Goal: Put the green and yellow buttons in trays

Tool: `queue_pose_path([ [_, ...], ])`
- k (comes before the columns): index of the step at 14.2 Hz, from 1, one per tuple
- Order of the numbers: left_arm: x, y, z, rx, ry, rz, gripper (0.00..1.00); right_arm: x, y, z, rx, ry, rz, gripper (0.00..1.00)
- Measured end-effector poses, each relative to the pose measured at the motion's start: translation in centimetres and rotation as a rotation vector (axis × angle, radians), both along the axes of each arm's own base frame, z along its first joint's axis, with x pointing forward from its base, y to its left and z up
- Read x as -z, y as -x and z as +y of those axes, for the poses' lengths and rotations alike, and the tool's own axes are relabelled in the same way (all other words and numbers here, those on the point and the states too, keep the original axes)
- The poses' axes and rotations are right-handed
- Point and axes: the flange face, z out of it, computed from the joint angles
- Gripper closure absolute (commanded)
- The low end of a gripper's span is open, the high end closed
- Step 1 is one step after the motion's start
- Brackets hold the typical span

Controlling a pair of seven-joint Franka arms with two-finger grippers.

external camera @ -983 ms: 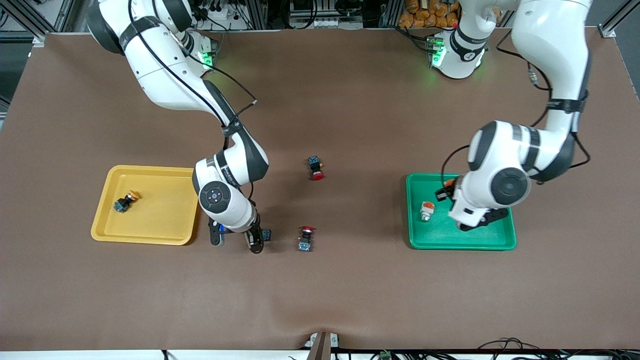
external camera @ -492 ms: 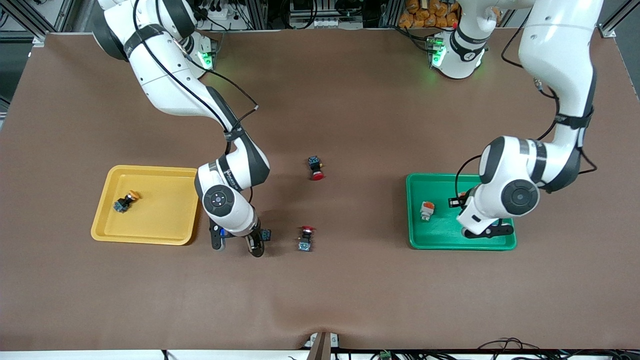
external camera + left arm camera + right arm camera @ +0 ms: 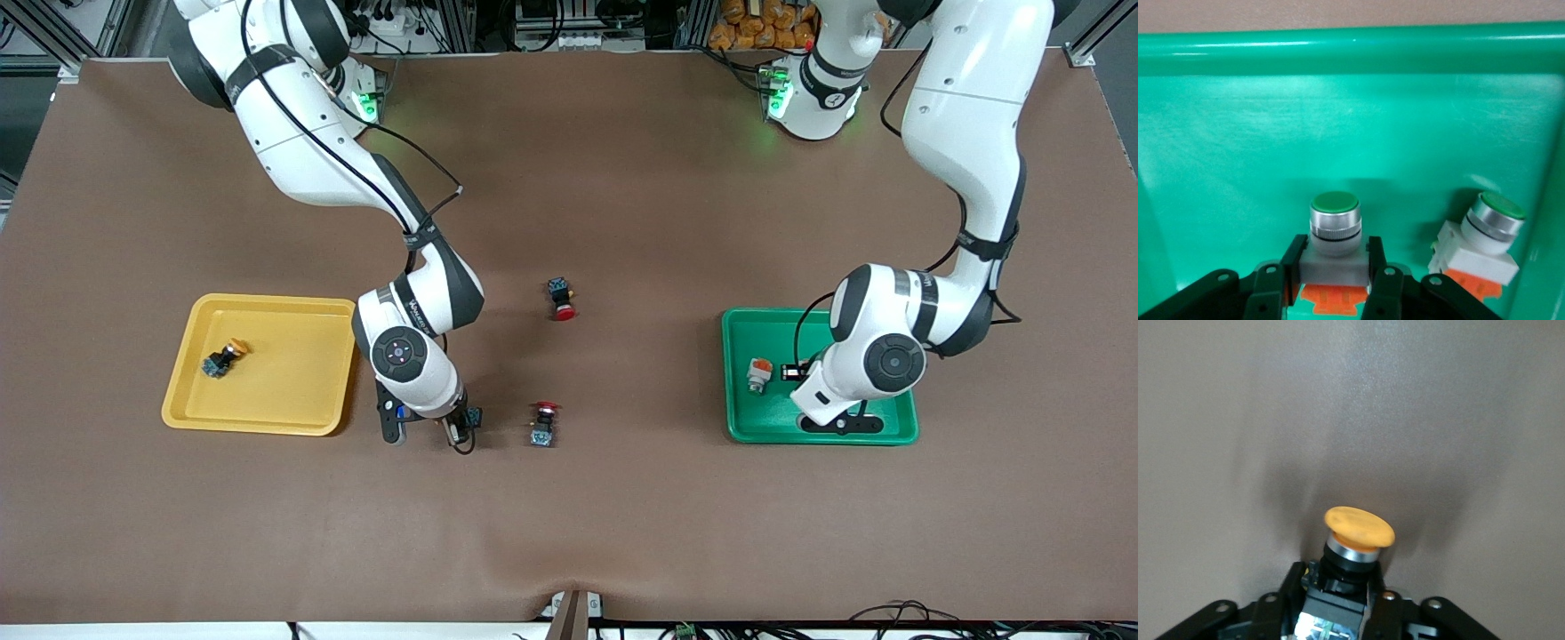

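Note:
My left gripper (image 3: 794, 372) is shut on a green button (image 3: 1335, 230) by its grey body and holds it low in the green tray (image 3: 738, 428), cap pointing away from the wrist. A second green button (image 3: 757, 374) lies in the same tray beside it and also shows in the left wrist view (image 3: 1485, 237). My right gripper (image 3: 455, 428) is shut on a yellow button (image 3: 1357, 537) by its black body, low over the brown table between the yellow tray (image 3: 267, 423) and a red button. Another yellow button (image 3: 222, 358) lies in the yellow tray.
Two red-capped buttons lie mid-table. One (image 3: 543, 421) is close beside my right gripper, and the other (image 3: 562, 300) is farther from the front camera. The green tray's rim (image 3: 1351, 48) rises ahead of the held green button.
My left gripper has carried the green button across the green tray toward the front camera and closer to the lying green button. My right hand has shifted only slightly.

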Motion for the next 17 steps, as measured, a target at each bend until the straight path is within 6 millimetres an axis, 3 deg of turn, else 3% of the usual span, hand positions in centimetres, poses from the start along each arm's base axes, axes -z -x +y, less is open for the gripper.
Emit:
queue_pose_path([
  [2, 0.8, 0.1, 0.0, 0.001, 0.0, 0.006, 0.58, -0.9, -0.6, -0.2, 0.001, 0.001, -0.015, 1.0],
  [3, 1.0, 0.1, 0.1, 0.003, 0.0, 0.008, 0.4, -1.5, -1.0, -0.7, 0.0, 0.008, -0.009, 1.0],
  [4, 1.0, 0.1, 0.4, 0.011, 0.001, 0.009, 0.02, -2.4, -1.3, -1.6, -0.011, 0.019, 0.01, 1.0],
  [7, 0.8, -0.3, 1.6, 0.028, 0.009, 0.005, 0.0, -7.2, -2.6, -6.1, -0.086, 0.046, 0.066, 1.0],
  [11, -0.7, -1.3, 1.7, 0.025, 0.015, -0.03, 0.0, -13.6, -3.5, -14.0, -0.179, 0.053, 0.137, 1.0],
  [14, -4.0, -3.0, 1.4, 0.024, 0.024, -0.096, 0.0, -15.1, -3.5, -20.6, -0.257, 0.044, 0.218, 1.0],
  [17, -8.5, -4.3, 1.3, 0.023, 0.034, -0.172, 0.0, -14.1, -3.3, -26.3, -0.308, 0.026, 0.271, 1.0],
])
